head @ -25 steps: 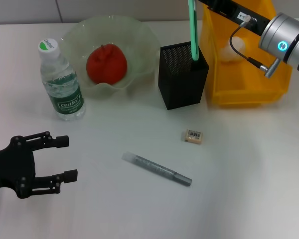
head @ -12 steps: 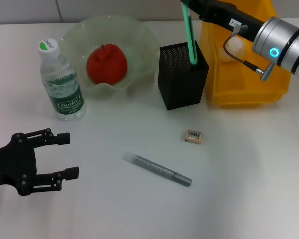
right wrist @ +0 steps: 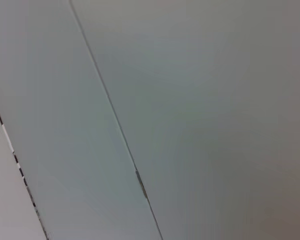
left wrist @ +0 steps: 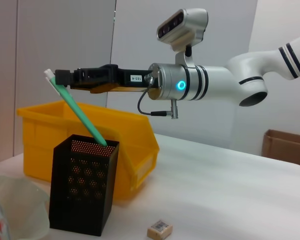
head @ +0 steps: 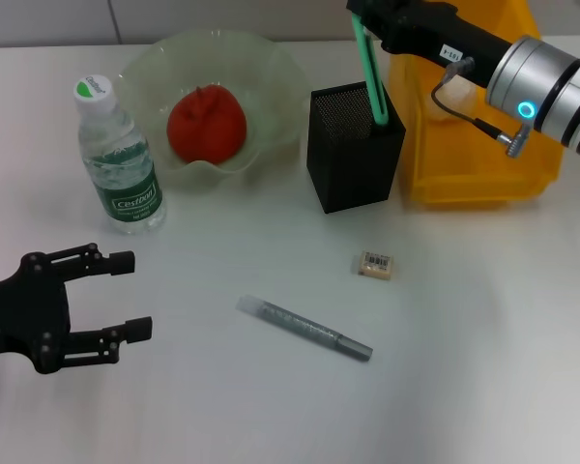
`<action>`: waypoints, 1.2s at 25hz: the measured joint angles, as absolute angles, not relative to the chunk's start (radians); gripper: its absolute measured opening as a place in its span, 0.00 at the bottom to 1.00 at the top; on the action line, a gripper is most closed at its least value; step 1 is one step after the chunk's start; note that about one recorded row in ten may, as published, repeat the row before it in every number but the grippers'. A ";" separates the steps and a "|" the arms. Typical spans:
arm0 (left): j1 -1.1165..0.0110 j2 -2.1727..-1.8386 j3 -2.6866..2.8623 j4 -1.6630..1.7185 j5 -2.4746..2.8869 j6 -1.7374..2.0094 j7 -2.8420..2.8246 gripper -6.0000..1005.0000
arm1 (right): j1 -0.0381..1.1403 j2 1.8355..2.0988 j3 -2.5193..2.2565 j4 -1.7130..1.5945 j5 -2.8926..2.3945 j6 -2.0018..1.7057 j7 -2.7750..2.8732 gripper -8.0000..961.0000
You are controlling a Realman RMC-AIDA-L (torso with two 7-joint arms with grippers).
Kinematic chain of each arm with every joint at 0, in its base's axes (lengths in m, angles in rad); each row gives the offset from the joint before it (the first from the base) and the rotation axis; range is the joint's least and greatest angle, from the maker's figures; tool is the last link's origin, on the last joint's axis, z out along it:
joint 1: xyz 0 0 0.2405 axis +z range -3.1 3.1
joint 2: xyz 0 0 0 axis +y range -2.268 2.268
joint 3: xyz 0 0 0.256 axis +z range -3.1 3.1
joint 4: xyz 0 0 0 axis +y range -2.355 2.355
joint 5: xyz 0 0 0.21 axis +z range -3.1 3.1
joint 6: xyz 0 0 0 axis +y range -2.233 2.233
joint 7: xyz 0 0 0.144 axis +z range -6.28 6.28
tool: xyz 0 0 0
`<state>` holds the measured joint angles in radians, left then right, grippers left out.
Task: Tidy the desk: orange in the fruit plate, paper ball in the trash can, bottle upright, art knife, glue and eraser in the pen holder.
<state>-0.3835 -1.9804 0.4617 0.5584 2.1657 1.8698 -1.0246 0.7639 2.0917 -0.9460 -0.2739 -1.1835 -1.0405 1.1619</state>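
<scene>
The orange (head: pixel 206 123) lies in the glass fruit plate (head: pixel 271 68). To its left the bottle (head: pixel 119 159) stands upright. A green art knife (head: pixel 372 72) leans with its lower end inside the black mesh pen holder (head: pixel 353 159). My right gripper (head: pixel 365 14) is shut on the knife's top end, as the left wrist view also shows (left wrist: pixel 60 79). On the table in front of the holder lie the eraser (head: pixel 375 264) and the grey glue stick (head: pixel 304 329). The paper ball (head: pixel 459 94) sits in the yellow trash can (head: pixel 474 184). At the near left, my left gripper (head: pixel 126 295) hangs open and holds nothing.
The yellow bin stands directly right of the pen holder, almost touching it. My right arm (head: pixel 541 77) reaches over the bin. The left wrist view shows a cardboard box (left wrist: pixel 287 147) beyond the table's far side. Bare tabletop lies around the glue and the eraser.
My right gripper has shifted left above the pen holder, tipping the art knife's top end leftward. The left gripper has barely moved.
</scene>
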 joint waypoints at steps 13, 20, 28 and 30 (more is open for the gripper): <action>-0.384 -1.976 0.462 0.558 2.160 1.875 -1.027 0.80 | 0.764 2.092 -0.951 -0.232 -1.110 -1.065 0.945 0.32; -0.383 -1.976 0.462 0.558 2.160 1.876 -1.025 0.80 | 0.764 2.092 -0.951 -0.232 -1.111 -1.068 0.931 0.33; -0.381 -1.972 0.462 0.558 2.160 1.881 -1.027 0.80 | 0.760 2.092 -0.996 -0.229 -1.113 -1.125 0.927 0.34; -0.379 -1.972 0.462 0.558 2.160 1.883 -1.026 0.80 | 0.756 2.092 -1.003 -0.229 -1.114 -1.137 0.925 0.34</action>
<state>-0.3789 -1.9722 0.4617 0.5584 2.1597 1.8834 -1.0255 0.7561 2.0923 -1.0028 -0.2285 -1.1140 -1.1368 0.9249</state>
